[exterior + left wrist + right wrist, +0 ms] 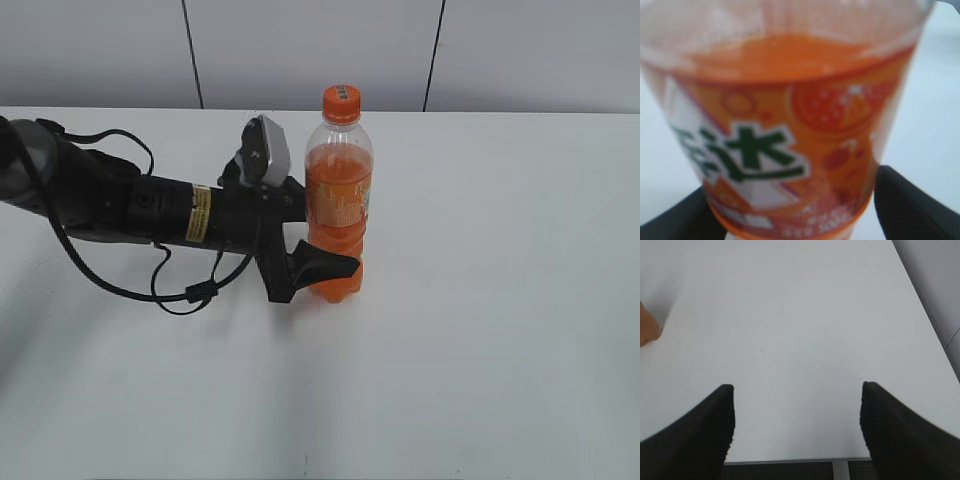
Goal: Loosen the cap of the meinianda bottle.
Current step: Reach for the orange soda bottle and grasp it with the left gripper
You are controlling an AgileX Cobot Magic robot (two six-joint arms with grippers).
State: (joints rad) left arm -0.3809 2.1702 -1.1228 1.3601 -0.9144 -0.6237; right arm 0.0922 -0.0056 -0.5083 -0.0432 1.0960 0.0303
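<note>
The meinianda bottle (338,200) stands upright on the white table, about two-thirds full of orange drink. Its orange cap (341,102) sits on the neck, with a small green-yellow mark on top. My left gripper (340,262) reaches in from the left and is shut on the bottle's waisted lower body; one black finger crosses its front. In the left wrist view the label (790,125) fills the frame between both fingers (790,210); the cap is out of view there. My right gripper (797,425) is open and empty above bare table, and does not show in the exterior view.
The white table (500,330) stretches all around the bottle. The left arm's black cable (170,290) loops on the table to the left. The right wrist view shows an orange bit (645,330) at its left edge and the table's edge (790,460).
</note>
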